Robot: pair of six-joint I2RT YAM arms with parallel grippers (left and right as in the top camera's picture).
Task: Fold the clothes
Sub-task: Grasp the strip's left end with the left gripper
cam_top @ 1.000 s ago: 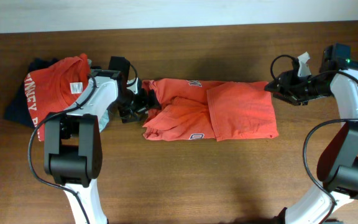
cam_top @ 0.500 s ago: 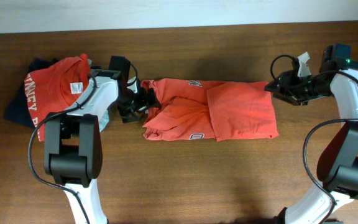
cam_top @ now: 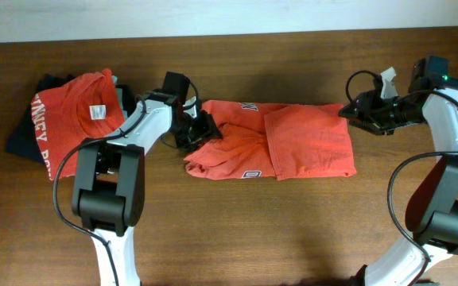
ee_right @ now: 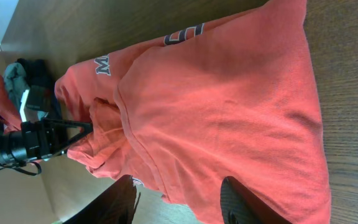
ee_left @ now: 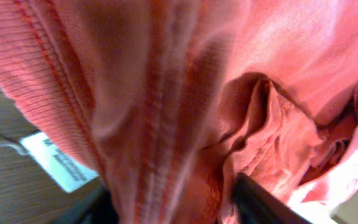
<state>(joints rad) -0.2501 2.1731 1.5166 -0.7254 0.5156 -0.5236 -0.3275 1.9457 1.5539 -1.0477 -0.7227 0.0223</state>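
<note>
Two orange-red T-shirts are on the wooden table (cam_top: 253,230). One T-shirt (cam_top: 293,139) lies lengthwise at mid-table, nearer the far edge, roughly folded and rumpled at its left end. The other T-shirt (cam_top: 66,119), with its white neck tag (cam_top: 96,112) showing, lies on one navy garment (cam_top: 22,135) near the left edge, and a greyish scrap (ee_right: 14,73) sits with them. The left gripper (cam_top: 201,129) presses into the rumpled end. Cloth bunched between its fingers (ee_left: 260,199) hides the tips, so I cannot tell its grip. The right gripper (cam_top: 348,111) is at the shirt's far right corner, with its fingers (ee_right: 120,202) spread apart.
</note>
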